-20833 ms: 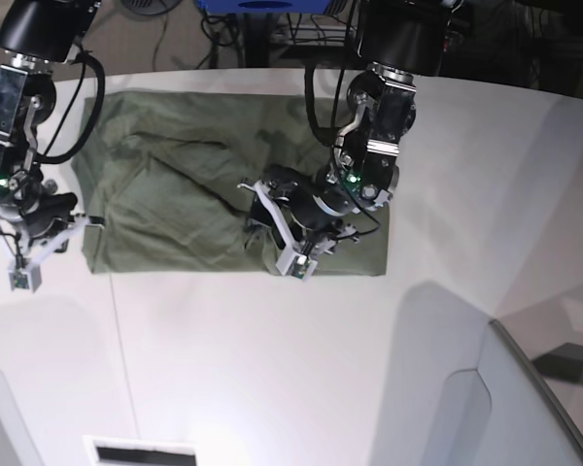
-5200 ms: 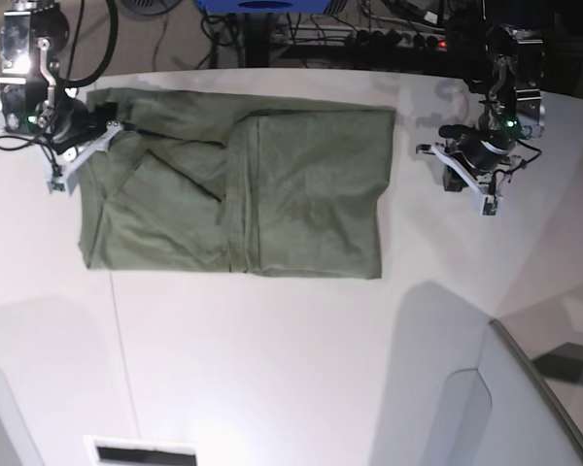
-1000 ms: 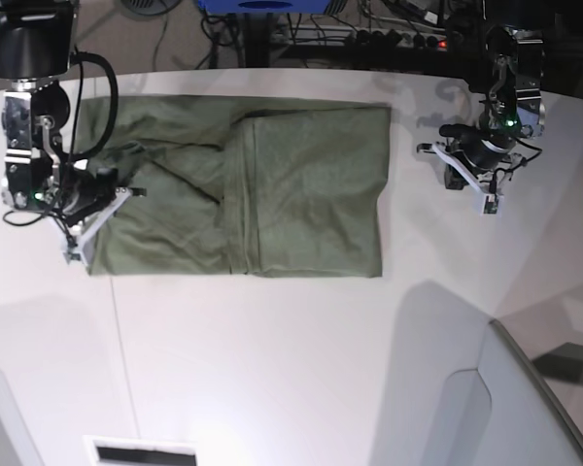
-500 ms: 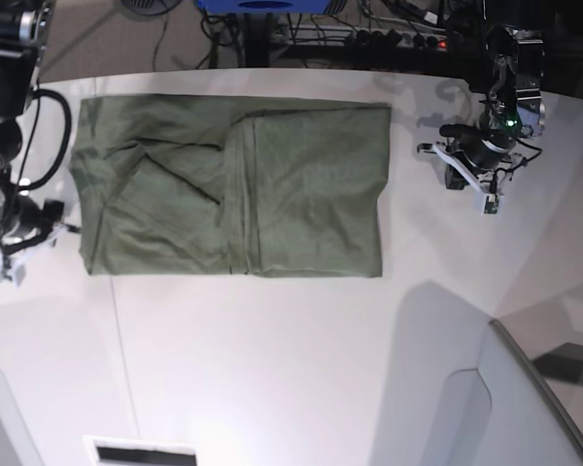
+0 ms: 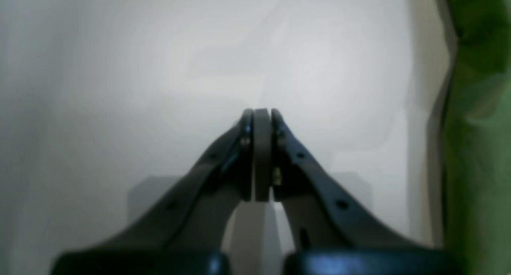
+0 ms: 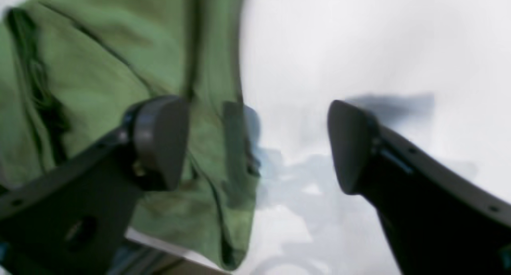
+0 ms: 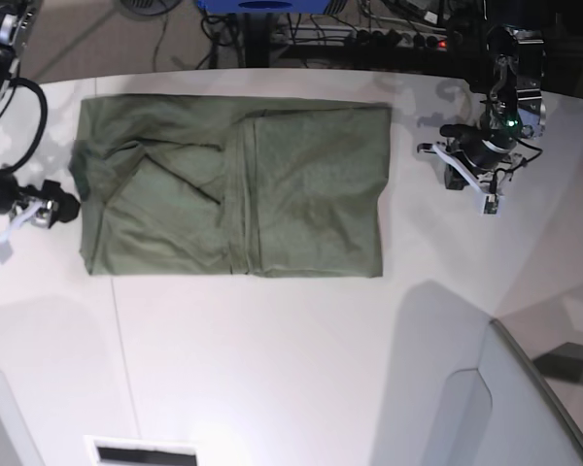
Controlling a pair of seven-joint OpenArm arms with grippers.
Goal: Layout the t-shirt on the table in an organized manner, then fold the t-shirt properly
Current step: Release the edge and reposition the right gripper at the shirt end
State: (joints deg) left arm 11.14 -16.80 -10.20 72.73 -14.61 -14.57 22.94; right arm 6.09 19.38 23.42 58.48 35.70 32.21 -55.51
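Note:
The olive-green t-shirt lies as a folded rectangle on the white table, with a vertical fold edge near its middle and wrinkles in its left half. My right gripper stands open just off the shirt's left edge. In the right wrist view, one finger of my right gripper hangs over the t-shirt and the other over the bare table; nothing is between them. My left gripper rests to the right of the shirt. The left wrist view shows my left gripper shut and empty over the table, with the t-shirt at the frame's right edge.
A grey angled panel rises at the lower right. A white slotted piece sits at the bottom edge. Cables and a blue object lie beyond the table's far edge. A thin seam line runs down the tabletop.
My right gripper has opened and come down beside the shirt's left edge. The shirt's left edge now lies flat. The left arm has moved away to the right of the shirt.

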